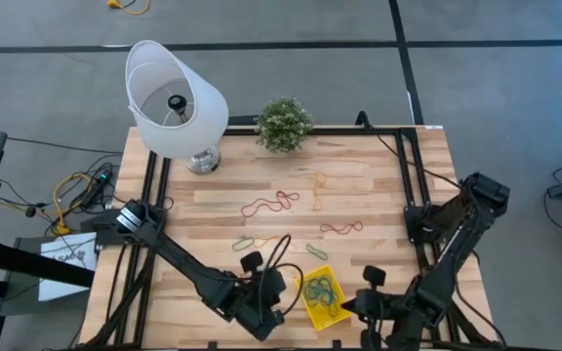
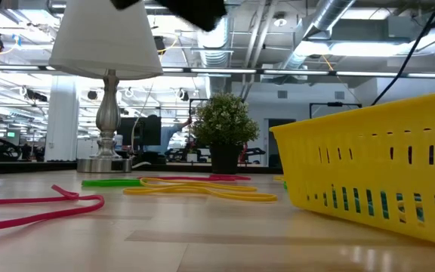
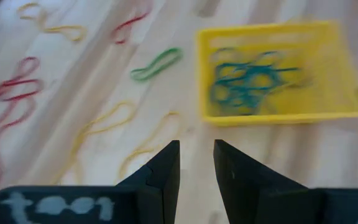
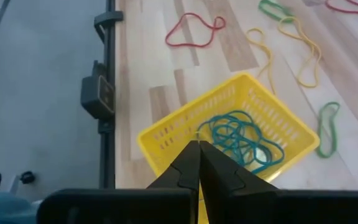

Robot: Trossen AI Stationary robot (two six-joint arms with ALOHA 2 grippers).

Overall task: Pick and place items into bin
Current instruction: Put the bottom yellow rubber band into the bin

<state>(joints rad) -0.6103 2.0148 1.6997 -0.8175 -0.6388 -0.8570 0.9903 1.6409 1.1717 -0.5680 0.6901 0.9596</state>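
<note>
High view: the yellow bin sits at the near edge of the bench, with a tangle of teal loops already lying in it. The left hand hangs just beside the bin on its left, fingers a little apart and empty. The right hand is at the bin's right edge, fingers pressed together with nothing visibly between them.

Loose loops lie farther from the bin: a green loop just beyond it, a red loop past that, a long red loop and a pale orange one well beyond, toward the plant.

These loops look very light, thin and floppy. They lie flat on the wood, so they should sag and dangle when lifted. A pinch across a single strand, where a loop bows or crosses itself, seems likeliest to hold. Flat rubber may slip from a shallow grip.
</note>
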